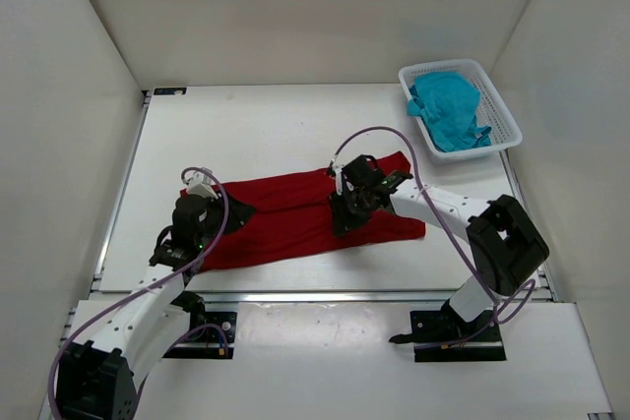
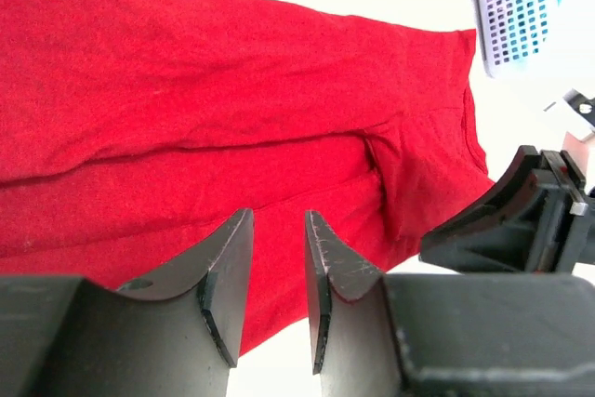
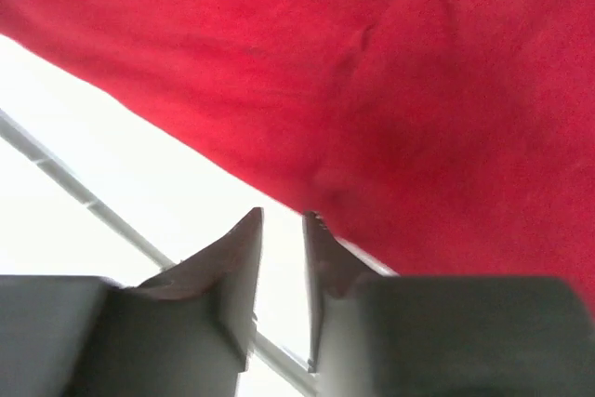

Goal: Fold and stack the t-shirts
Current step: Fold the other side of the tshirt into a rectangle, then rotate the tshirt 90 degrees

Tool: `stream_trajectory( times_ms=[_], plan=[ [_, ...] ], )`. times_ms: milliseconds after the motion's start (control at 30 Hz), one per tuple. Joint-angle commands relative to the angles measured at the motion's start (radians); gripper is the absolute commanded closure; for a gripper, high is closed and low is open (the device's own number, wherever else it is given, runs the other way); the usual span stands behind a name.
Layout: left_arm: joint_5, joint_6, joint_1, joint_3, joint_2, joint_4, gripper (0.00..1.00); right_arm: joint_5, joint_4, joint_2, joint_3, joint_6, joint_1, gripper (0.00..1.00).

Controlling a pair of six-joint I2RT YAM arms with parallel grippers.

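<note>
The dark red t-shirt (image 1: 295, 223) lies across the middle of the table as a long band folded lengthwise. One fold line runs along it (image 2: 232, 141). My left gripper (image 1: 239, 213) hovers over its left end. In the left wrist view the gripper (image 2: 279, 216) is open, with only cloth and table showing through the gap. My right gripper (image 1: 343, 221) is over the right half of the band. In the right wrist view it (image 3: 284, 216) is open by a narrow gap at the shirt's near edge (image 3: 279, 174), holding nothing. The teal t-shirt (image 1: 448, 110) lies crumpled in the basket.
A white slotted basket (image 1: 502, 110) stands at the back right corner and shows at the top right of the left wrist view (image 2: 516, 6). White walls enclose the table on three sides. A metal rail (image 1: 325, 294) runs along the table's near edge.
</note>
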State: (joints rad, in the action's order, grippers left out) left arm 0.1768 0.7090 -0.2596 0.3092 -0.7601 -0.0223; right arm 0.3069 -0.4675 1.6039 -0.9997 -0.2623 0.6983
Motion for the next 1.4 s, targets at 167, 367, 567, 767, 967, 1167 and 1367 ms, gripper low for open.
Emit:
stream_trajectory(
  times_ms=[167, 367, 567, 767, 967, 1167, 1367],
  plan=[
    [0.01, -0.028, -0.019, 0.067, -0.028, -0.008, 0.6, 0.142, 0.045, -0.216, 0.045, -0.009, -0.222, 0.76],
    [-0.034, -0.032, -0.09, 0.116, -0.175, 0.08, 0.6, 0.049, 0.194, -0.155, 0.125, -0.098, -0.393, 1.0],
    [0.07, 0.012, 0.028, 0.084, -0.353, 0.235, 0.6, 0.003, 0.39, -0.186, 0.393, -0.234, -0.499, 1.0],
    [0.174, 0.054, 0.181, 0.073, -0.499, 0.331, 0.6, -0.063, 0.418, -0.265, 0.455, -0.259, -0.526, 0.99],
    [0.26, 0.124, 0.315, 0.021, -0.632, 0.428, 0.61, -0.186, 0.383, -0.321, 0.32, -0.223, -0.367, 0.73],
    [0.366, 0.187, 0.372, 0.013, -0.671, 0.463, 0.63, -0.131, 0.371, -0.066, 0.169, -0.178, -0.321, 0.87],
    [0.107, -0.043, 0.176, 0.181, -0.45, 0.165, 0.6, -0.128, 0.314, 0.161, 0.009, -0.17, -0.321, 1.0]
  ],
)
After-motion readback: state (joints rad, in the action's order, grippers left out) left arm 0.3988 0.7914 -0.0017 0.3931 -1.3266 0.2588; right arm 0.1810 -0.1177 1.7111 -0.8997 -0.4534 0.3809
